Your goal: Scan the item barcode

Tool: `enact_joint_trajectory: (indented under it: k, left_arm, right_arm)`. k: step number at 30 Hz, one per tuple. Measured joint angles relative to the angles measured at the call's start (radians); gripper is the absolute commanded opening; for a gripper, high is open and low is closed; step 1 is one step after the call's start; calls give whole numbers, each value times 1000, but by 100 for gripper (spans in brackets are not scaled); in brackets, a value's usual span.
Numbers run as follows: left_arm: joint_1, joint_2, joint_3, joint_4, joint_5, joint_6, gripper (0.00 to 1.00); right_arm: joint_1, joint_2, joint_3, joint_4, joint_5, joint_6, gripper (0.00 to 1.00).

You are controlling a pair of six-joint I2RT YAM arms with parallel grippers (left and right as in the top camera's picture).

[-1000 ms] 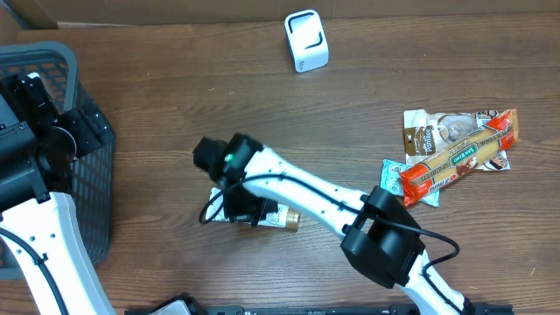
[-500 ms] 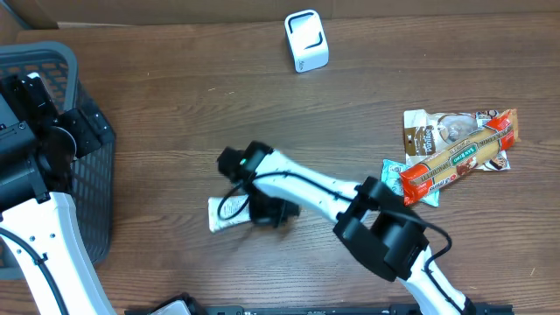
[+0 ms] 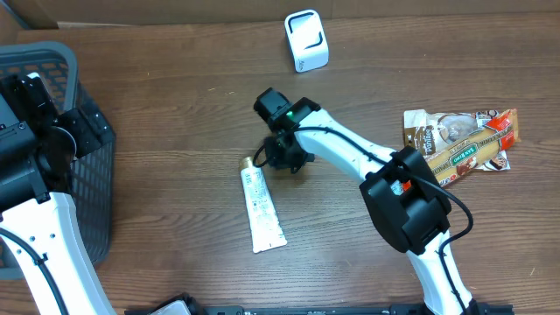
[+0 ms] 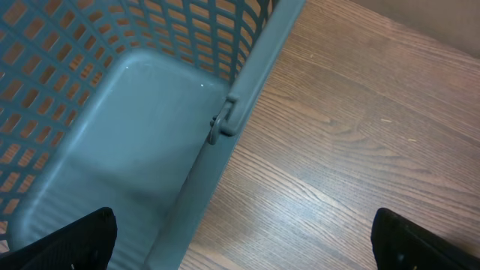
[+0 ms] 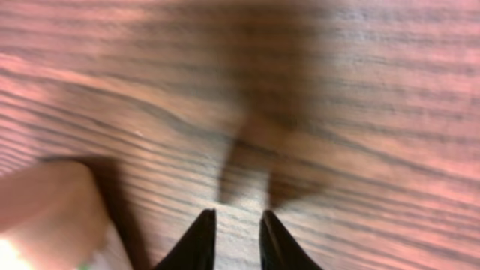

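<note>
The item, a white tube (image 3: pixel 262 208) with a gold cap, lies flat on the wooden table, cap end pointing away from me. My right gripper (image 3: pixel 280 157) hovers just right of that cap. In the right wrist view its fingers (image 5: pixel 237 214) stand slightly apart over bare wood with nothing between them, and the blurred cap (image 5: pixel 45 214) shows at lower left. The white scanner (image 3: pixel 306 40) stands at the far edge. My left gripper (image 4: pixel 247 247) is wide open above the basket's rim, holding nothing.
A grey-blue mesh basket (image 3: pixel 52 61) stands at the left edge; its wall and a clip (image 4: pixel 225 124) show in the left wrist view. Several snack packs (image 3: pixel 459 144) lie piled at the right. Bare wood spreads between the tube and the scanner.
My right gripper swung the tube round from lying sideways to lying lengthwise, let it go and moved up and to the right. The left arm has not moved.
</note>
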Motion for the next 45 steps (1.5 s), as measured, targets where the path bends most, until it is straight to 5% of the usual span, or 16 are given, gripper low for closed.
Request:
enact_joint_trajectory:
  k: [1,6,12,19,22,24,28,36,45]
  left_arm:
    - [0,0,0,0,0,0,100]
    - [0,0,0,0,0,0,100]
    - [0,0,0,0,0,0,100]
    - [0,0,0,0,0,0,100]
    - [0,0,0,0,0,0,100]
    - [0,0,0,0,0,0,100]
    - [0,0,0,0,0,0,100]
    - [0,0,0,0,0,0,100]
    - [0,0,0,0,0,0,100]
  right_arm:
    - [-10,0,0,-18,-33,-26,58]
    - [-57,0,0,-135,-257,-231,85]
    - [-82,0,0,-234,-420,-407,85]
    - [-13,0,-63,-148,-514,-453,84]
    - [31,-11,-119,-38,-554,-379,75]
    - [59,-30,-161,50,-561,-304,61]
    - [97,-48,-235,160,-538,-150,4]
    - [64,-69,-251,176,-573,-11,4]
    - [-71,-145,-257,165,-475,-208,4]
